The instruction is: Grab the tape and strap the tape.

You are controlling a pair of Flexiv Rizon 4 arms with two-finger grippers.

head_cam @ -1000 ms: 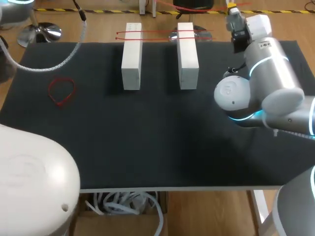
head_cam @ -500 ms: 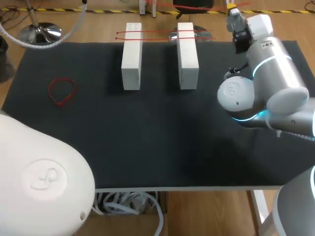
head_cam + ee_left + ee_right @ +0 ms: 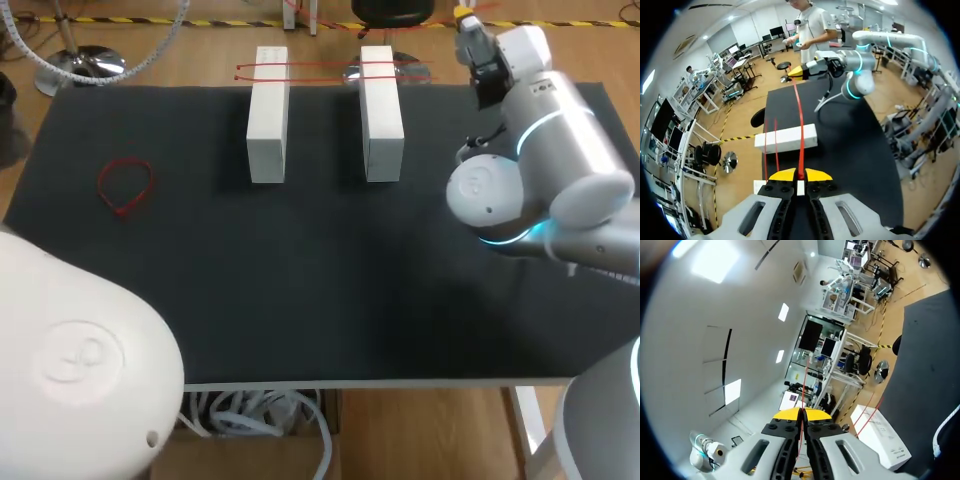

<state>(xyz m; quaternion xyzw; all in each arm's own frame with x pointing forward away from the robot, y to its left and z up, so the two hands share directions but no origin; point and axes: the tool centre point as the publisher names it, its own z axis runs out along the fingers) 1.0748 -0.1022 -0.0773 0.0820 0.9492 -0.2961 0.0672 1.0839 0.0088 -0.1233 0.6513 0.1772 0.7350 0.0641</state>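
Black matting holds two white rectangular blocks. My left gripper and right gripper, both clamped on thin red tape, hold it slack between them. Next, I'd lower it across them.

- Our left gripper: yellow tips pressed together on the red tape
- Red tape: one slack strand running ahead from our fingers, over the white block, to our right gripper, which pinches its far end
- Thinner red strands: two, crossing the same block beside the slack one
- Second white block: just under our left gripper, mostly hidden
- Black table: carries both blocks
- Right arm: at the table's far end
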